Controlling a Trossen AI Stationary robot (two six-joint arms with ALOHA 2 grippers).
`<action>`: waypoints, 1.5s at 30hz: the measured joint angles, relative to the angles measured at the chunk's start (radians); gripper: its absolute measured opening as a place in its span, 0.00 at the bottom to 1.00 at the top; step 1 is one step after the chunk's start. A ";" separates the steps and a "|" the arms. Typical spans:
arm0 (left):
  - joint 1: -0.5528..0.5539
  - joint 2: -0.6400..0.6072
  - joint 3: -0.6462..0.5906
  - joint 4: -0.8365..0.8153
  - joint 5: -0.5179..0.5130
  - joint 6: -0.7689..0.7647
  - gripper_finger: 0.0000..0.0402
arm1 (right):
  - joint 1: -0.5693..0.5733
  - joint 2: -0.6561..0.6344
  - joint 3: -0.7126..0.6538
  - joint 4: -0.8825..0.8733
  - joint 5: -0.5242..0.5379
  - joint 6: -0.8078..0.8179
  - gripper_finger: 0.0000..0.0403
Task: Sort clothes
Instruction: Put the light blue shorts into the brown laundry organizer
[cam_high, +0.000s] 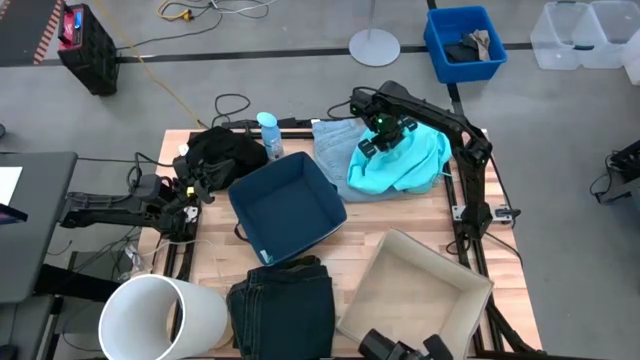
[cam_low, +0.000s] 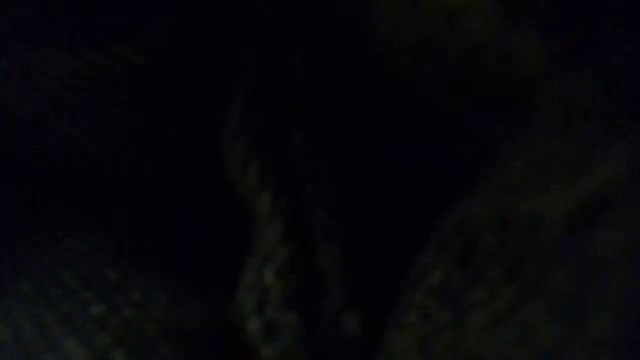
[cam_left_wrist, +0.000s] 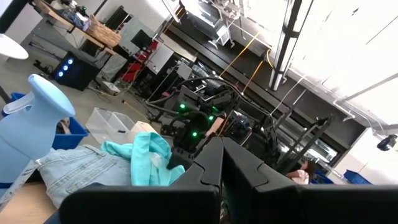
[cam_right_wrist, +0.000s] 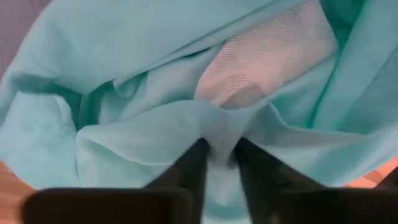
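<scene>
Low view is almost black, nothing readable in it; right wrist view is filled by cloth, table barely showing; a camera mount cuts into the bottom edge of the high view.

Right gripper (cam_high: 383, 137) is down on the turquoise top (cam_high: 405, 165) at the far right of the table (cam_high: 215, 268); in its wrist view its two fingers (cam_right_wrist: 189, 163) pinch a raised fold of the turquoise top (cam_right_wrist: 124, 74) between them, jaws nearly together, a pale mesh patch showing just beyond the fold. Left gripper (cam_high: 190, 196) sits at the table's left edge beside the black garment (cam_high: 222, 152), arm held well up; its fingers (cam_left_wrist: 208, 168) are pressed together, closed on nothing visible.

Count, high view: four garments; turquoise top lies partly over the pale blue jeans (cam_high: 330, 145), only their far-left part uncovered; black garment bunched at far left; dark navy jeans (cam_high: 283, 305) folded at the near edge, partly cut off by the frame. Two bins on the table: one dark blue bin (cam_high: 287, 207) at centre, one beige bin (cam_high: 415, 295) near right, corners close. One white bucket (cam_high: 160, 318) upright at near left; one spray bottle (cam_high: 270, 135) at the far edge between the black garment and the pale jeans; one blue crate (cam_high: 463, 42) on the floor beyond, contents too small to tell.
</scene>
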 joint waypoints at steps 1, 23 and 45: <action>0.000 0.000 0.000 0.000 0.000 0.000 0.00 | 0.003 0.000 0.000 -0.001 0.000 -0.010 0.16; 0.000 0.000 0.000 -0.001 0.000 -0.011 0.00 | 0.061 -0.222 -0.001 0.045 0.039 -0.036 0.00; 0.000 0.000 0.000 0.000 0.000 -0.019 0.00 | 0.206 -0.772 -0.001 0.503 -0.051 0.016 0.00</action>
